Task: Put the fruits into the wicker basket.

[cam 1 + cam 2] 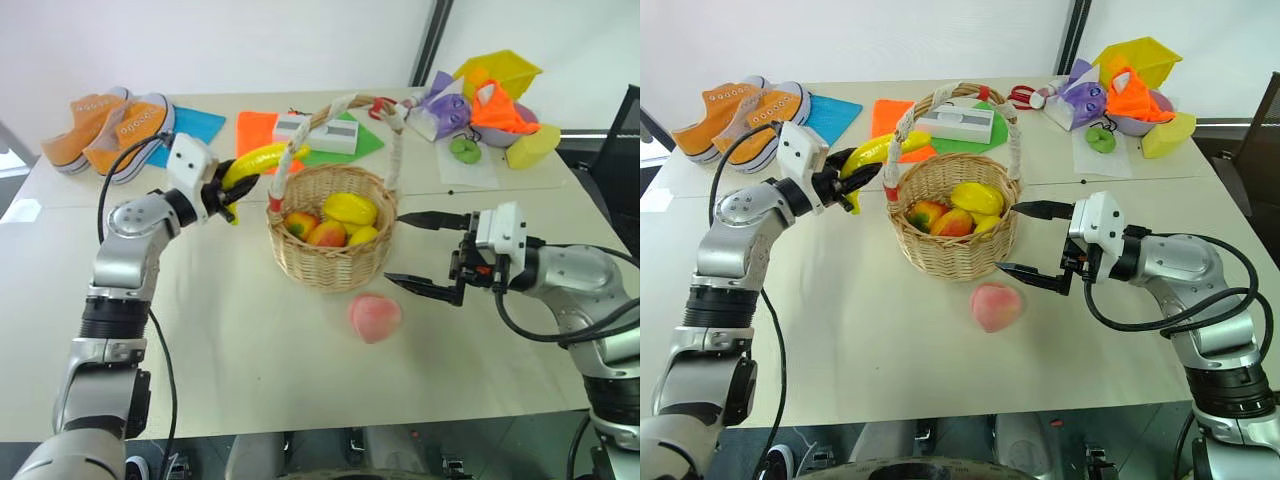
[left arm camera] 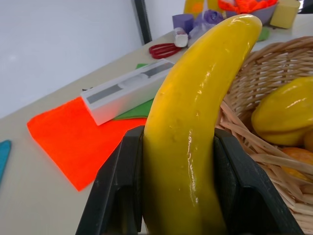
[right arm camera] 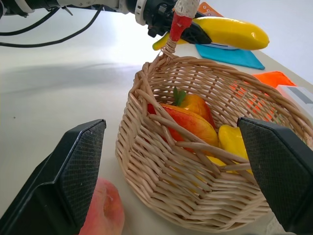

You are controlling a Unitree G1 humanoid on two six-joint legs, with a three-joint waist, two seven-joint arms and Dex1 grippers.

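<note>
A: Two fruits are not yet in the wicker basket (image 1: 330, 262): the banana (image 1: 262, 160) and the peach (image 1: 374, 317). Which step is in hand?

B: The banana, I judge. The left gripper (image 1: 226, 189) is clamped on its lower part and holds it in the air at the basket's 10 o'clock, with the free end beside the foot of the handle and not yet over the opening.

A: And what does the next move need?

B: The banana must go further over the rim, past the handle, toward the open middle. Then the fingers can part. Several fruits already lie inside, so I think it should be lowered gently on top of them.

A: Where is the peach?

B: It lies on the table (image 1: 230, 340), just beside the basket, at about 5 o'clock from it.

A: And the right gripper (image 1: 420, 252)?

B: Its fingers stand wide apart and hold nothing. It waits at the basket's 3 o'clock, pointing at the basket wall. From it the peach is at about 7 o'clock, near but not touching. That will be the later step, I believe.
</note>
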